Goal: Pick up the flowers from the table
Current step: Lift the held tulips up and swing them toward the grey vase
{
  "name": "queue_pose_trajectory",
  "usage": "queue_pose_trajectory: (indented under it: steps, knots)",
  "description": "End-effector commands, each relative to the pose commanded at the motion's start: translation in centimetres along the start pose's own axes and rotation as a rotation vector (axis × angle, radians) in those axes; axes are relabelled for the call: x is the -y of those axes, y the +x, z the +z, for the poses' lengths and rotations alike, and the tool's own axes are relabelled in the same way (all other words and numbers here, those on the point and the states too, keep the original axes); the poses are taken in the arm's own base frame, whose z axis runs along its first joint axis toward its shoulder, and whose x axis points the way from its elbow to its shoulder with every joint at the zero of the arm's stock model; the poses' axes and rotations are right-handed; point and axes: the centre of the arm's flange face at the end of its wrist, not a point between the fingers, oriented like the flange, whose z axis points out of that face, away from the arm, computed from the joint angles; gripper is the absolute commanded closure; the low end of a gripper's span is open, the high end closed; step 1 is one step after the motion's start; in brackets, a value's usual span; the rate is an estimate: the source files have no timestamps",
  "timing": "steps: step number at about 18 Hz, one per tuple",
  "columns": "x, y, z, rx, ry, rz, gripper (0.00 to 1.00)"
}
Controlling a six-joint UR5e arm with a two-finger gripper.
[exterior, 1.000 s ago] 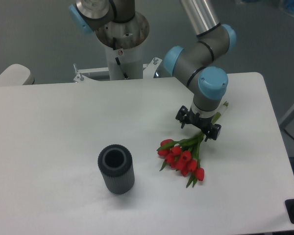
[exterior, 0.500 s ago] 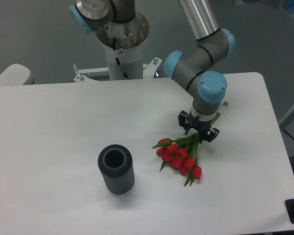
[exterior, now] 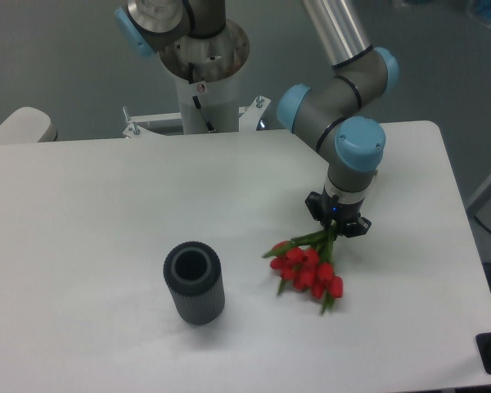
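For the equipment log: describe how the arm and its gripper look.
The arm has silver-grey metal tubes, dark grey rounded joints and light blue round end caps. Its white base column carries a small red mark. The gripper is small and black, with a tiny blue light between its short jaws.

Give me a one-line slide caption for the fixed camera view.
Pincer shut on the flowers by their stems, beside the upright grey cylinder.

Tool (exterior: 337,224) clamped on flowers (exterior: 308,266) stems, beside cylinder (exterior: 194,283).
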Motion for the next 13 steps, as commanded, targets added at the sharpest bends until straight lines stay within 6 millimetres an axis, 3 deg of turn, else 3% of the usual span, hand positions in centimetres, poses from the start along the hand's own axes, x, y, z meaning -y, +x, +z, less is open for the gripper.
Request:
queue_pose_trajectory:
  steps: [2, 5, 7, 9, 13]
  knots:
    - [1.1, -1.2, -3.0, 0.016, 0.052, 0.005, 0.78]
    - [4.5, -3.3, -9.7, -0.017, 0.244, -0.017, 0.78]
    - [5.9, -4.2, -12.9, -0.025, 0.330, -0.039, 0.78]
    - [7.4, -4.3, -15.3, -0.026, 0.412, -0.054, 0.78]
    - [9.4, -3.4, -17.7, -0.091, 0.617, -0.079, 0.78]
